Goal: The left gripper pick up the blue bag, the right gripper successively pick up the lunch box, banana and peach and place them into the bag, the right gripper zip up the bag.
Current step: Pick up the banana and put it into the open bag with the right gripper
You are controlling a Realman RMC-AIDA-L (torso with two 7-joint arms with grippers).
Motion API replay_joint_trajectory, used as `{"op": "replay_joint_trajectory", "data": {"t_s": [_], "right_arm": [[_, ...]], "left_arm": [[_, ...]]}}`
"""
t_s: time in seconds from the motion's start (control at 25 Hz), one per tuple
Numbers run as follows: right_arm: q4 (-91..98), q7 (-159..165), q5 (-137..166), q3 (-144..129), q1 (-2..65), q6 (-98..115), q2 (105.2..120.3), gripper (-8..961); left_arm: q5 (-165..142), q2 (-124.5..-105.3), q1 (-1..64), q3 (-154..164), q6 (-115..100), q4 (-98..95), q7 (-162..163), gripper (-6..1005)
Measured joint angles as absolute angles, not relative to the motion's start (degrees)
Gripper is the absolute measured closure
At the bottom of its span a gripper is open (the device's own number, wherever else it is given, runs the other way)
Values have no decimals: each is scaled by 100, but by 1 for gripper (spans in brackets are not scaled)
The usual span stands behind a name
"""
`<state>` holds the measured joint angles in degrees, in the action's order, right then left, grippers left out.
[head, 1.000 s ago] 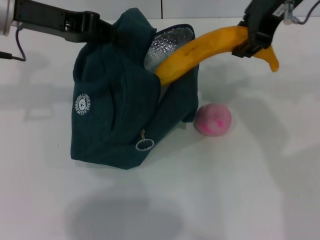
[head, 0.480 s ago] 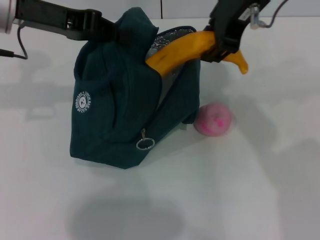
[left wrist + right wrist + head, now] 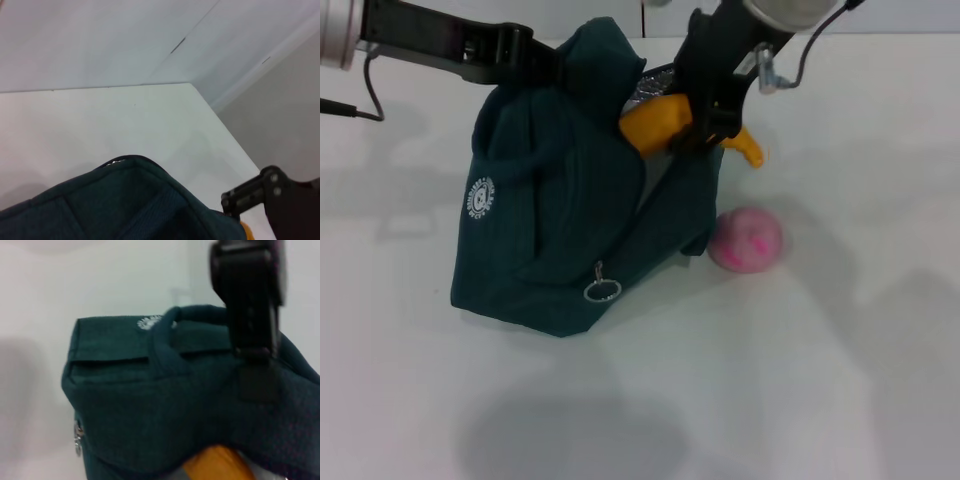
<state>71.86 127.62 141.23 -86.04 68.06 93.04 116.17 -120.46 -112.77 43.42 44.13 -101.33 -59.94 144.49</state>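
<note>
Your banana point(image 3: 665, 123) sits at the mouth of the blue bag point(image 3: 565, 230), its near end already inside the opening against the foil lining and its far end point(image 3: 752, 152) poking out past the bag's rim on the side toward the peach. The right gripper point(image 3: 705, 115) reaches down steeply from above and behind the bag, fingers clamped across the banana's middle right at the rim. The left gripper point(image 3: 545, 65) comes in nearly level from the bag's other side, black arm and silver cuff stretched out behind it, pinching the fabric at the bag's top and holding the bag up, slightly tilted. The ring zipper pull point(image 3: 603, 291) hangs low on the bag's front, and the round white logo point(image 3: 480, 196) faces you. The peach point(image 3: 746, 239) rests on the white table point(image 3: 820, 380) just beside the bag's lower corner. Beyond the bag, the table ends at a pale wall point(image 3: 90, 35).
</note>
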Motion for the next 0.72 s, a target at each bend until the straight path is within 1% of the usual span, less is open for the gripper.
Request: {"op": "replay_joint_trajectory", "data": {"t_s": [0.72], "right_arm": [[7345, 12655, 13873, -9035, 6749, 9053, 11619, 475]], "left_arm": [[-12068, -11294, 4283, 4412, -10114, -5993, 14441, 948]]}}
